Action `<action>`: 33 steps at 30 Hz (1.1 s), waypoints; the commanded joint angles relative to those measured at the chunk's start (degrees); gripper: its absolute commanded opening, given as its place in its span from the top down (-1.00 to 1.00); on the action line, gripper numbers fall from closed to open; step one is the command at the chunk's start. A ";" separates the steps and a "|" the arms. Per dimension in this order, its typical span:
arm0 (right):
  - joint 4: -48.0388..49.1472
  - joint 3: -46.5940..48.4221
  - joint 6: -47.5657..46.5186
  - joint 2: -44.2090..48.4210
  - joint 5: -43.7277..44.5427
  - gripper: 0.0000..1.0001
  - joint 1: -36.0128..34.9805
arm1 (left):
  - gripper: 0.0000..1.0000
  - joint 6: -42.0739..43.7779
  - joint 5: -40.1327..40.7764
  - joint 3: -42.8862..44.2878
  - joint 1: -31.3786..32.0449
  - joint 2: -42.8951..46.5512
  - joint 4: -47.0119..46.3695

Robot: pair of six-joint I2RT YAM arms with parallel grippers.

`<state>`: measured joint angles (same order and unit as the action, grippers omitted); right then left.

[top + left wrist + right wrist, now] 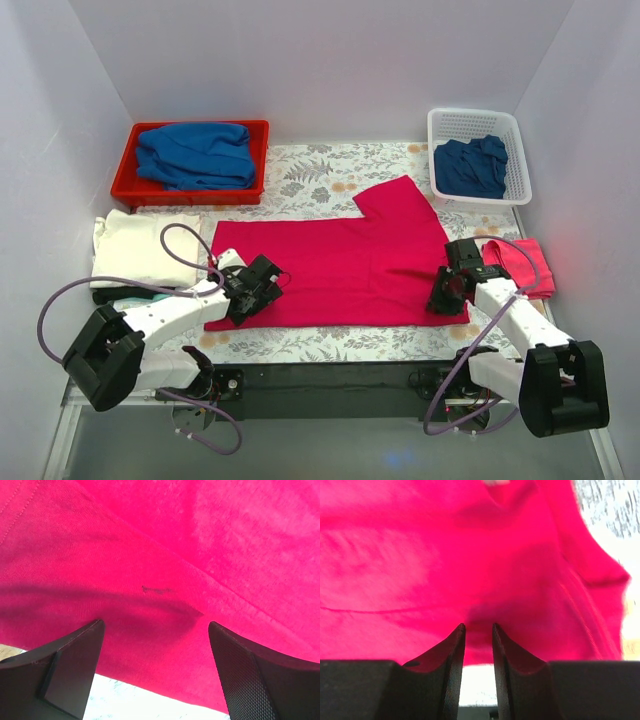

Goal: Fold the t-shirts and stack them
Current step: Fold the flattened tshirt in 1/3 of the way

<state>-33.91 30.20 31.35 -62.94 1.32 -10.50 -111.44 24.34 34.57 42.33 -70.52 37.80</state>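
Crimson t-shirt: spread flat across the middle of the bench, with one sleeve reaching toward the far right corner and its near hem running between the two arms.
Left hand: open wide and low over the shirt's near-left corner. Its two dark fingers stand well apart on either side of a shallow, shadowed crease in the cloth, and the hem and a strip of bench show just below them.
Right hand: at the shirt's near-right corner, with the fingers drawn almost together and only a slim gap left. The tips sit right at the hem, where the fabric darkens and bunches slightly. Whether any cloth is pinched between them cannot be told.
Shirt relative to the hands: it lies beneath and ahead of both, with each hand at one end of the near edge.
Cream t-shirt: folded at the left edge of the bench, just beside the crimson shirt.
Pink t-shirt: folded at the right edge, close behind the right arm.
Blue t-shirts: heaped in a red tray at the far left.
White basket: at the far right, holding more blue cloth.
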 commanded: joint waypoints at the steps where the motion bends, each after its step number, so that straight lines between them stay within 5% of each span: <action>1: -7.57 0.39 1.78 3.16 0.96 0.31 -0.31 | -0.69 -1.41 -3.51 -2.49 -0.31 1.52 8.95; 12: -5.04 15.66 -2.78 8.28 6.66 0.31 -0.92 | -0.69 7.54 5.72 8.76 -0.23 10.67 9.33; 20: 7.80 20.69 -9.38 -6.04 7.20 0.22 -0.57 | -0.71 13.78 4.41 12.28 -0.31 5.66 3.51; 23: 8.68 22.53 -10.87 -12.01 8.08 0.04 0.04 | -0.74 14.84 2.91 10.96 -0.31 5.57 1.05; 33: 12.99 20.08 -12.72 -17.66 5.98 -0.04 5.05 | -0.75 14.93 2.03 8.76 -0.31 6.01 -0.36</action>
<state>-23.73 50.28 19.86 -79.77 8.51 -7.11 -97.23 26.24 43.99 42.30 -65.67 38.28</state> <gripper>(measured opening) 0.523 0.874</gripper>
